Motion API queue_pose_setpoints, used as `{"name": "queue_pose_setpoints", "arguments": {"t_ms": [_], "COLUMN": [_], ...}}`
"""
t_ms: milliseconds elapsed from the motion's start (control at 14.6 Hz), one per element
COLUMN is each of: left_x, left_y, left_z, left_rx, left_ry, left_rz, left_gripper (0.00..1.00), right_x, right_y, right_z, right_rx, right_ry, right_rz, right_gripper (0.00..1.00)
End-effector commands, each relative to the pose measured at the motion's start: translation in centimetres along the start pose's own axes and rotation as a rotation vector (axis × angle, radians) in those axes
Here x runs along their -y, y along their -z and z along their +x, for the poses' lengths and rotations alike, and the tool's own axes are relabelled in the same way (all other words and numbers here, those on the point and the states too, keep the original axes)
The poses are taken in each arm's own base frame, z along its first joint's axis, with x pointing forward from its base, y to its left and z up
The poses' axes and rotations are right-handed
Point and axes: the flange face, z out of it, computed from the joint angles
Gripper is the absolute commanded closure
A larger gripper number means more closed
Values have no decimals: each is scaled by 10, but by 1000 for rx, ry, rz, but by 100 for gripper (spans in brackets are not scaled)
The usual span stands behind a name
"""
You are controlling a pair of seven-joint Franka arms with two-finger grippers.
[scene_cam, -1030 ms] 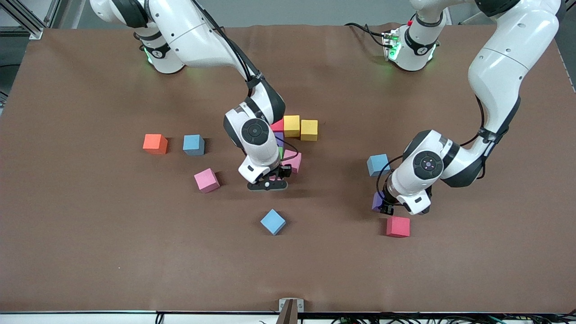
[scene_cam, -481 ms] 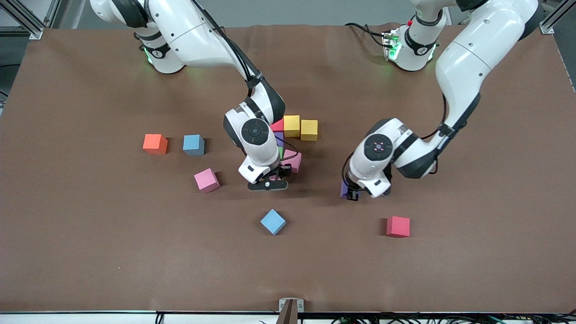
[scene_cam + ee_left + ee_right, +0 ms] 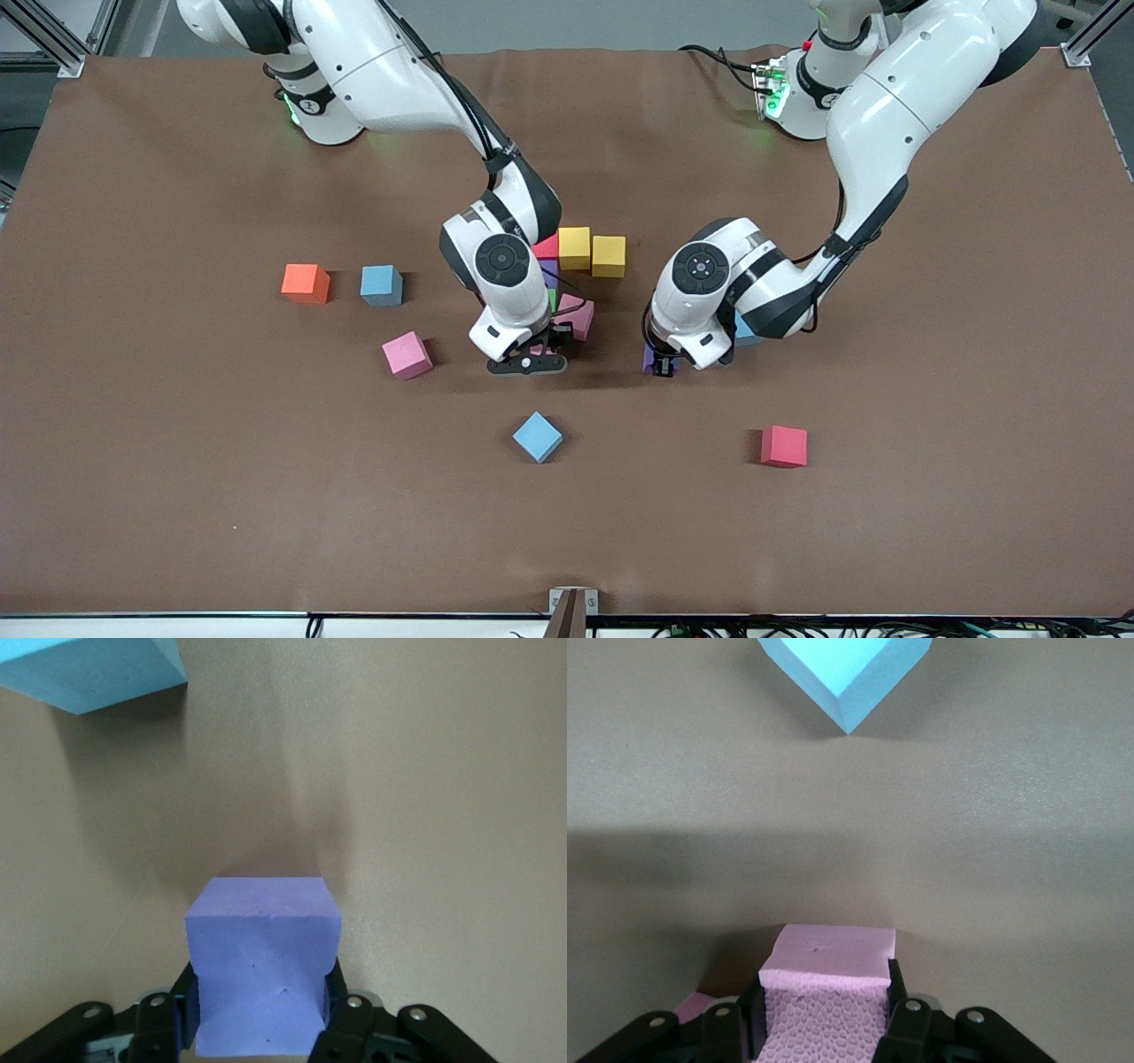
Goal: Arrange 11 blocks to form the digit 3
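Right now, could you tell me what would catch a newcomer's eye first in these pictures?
Both arms meet near the table's middle, each holding a cube: the left gripper is shut on a purple block above the table, and the right gripper is shut on a pink block beside the cluster of cubes topped by two yellow blocks. Loose cubes lie around, such as a red block nearer the front camera.

- Right arm reaches from its base to mid-table, wrist bent down, right gripper (image 3: 530,357) low, fingers (image 3: 908,1014) clamped on a small pink foam cube (image 3: 824,997)
- Left arm arcs inward, left gripper (image 3: 663,365) clamping a small purple foam cube (image 3: 263,966)
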Motion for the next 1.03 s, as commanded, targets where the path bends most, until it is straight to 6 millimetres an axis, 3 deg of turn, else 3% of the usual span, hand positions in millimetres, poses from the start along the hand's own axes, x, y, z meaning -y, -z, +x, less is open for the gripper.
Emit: {"name": "queue_pose_setpoints", "arguments": {"t_ms": [0, 275, 961], "left_x": [1, -1, 11], "left_y": [2, 5, 3], "left_z": [-9, -11, -37], "left_rx": [-10, -7, 1], "left_ry": [-2, 1, -6], "left_rz": [-5, -11, -8], "left_gripper": [69, 69, 69], "right_x": [-9, -4, -8], "right_y": [-6, -7, -6], "right_z": [-12, -16, -13], "right_rx": [42, 44, 41], "right_ry": [-27, -45, 5], "right_rz": [-13, -16, -16], "right_gripper": [97, 97, 97]}}
